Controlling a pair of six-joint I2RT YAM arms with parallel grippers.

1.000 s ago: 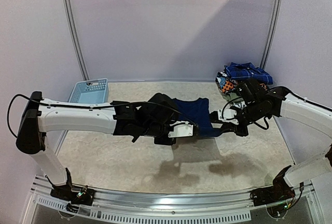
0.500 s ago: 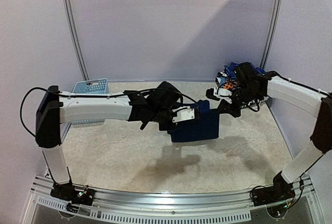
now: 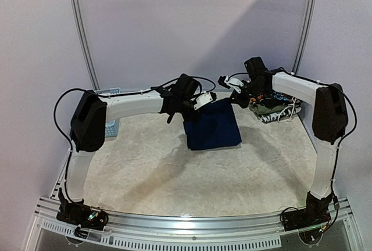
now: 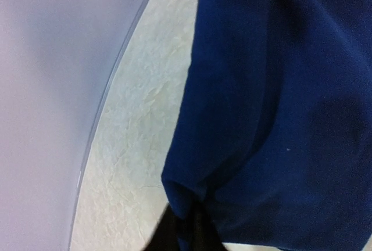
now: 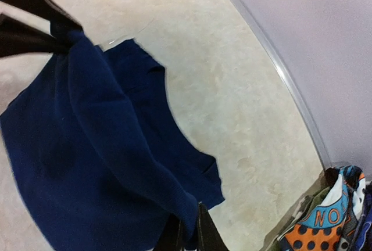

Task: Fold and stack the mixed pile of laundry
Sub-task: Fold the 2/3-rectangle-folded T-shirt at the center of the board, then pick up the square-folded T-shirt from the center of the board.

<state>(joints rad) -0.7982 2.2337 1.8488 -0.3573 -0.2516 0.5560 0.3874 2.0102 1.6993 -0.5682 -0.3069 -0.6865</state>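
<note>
The left fingers (image 3: 196, 106) are clenching the upper left corner of a navy garment (image 3: 212, 126), and the right fingers (image 3: 233, 95) are clenching its upper right corner, so the cloth is hanging spread between the two arms over the rear middle of the worktop (image 3: 174, 175). In the left wrist view the left fingers (image 4: 186, 233) are pinching a bunched fold of the navy garment (image 4: 279, 117), which is filling most of that view with the pale worktop (image 4: 133, 123) showing beside it. In the right wrist view the right fingers (image 5: 189, 230) are gripping a gathered edge of the cloth (image 5: 87, 164), while the left fingers (image 5: 29, 24) are holding the far corner at the top left; the fabric is sagging between the two grips. Whether its lower hem is touching the worktop cannot be told. The rest of the laundry pile (image 3: 270, 106) is lying heaped in the rear right corner, just beside the right arm, with an orange-and-blue printed piece (image 5: 325, 216) showing. A light-blue basket (image 3: 112, 128) is sitting at the rear left, mostly hidden behind the left arm.
</note>
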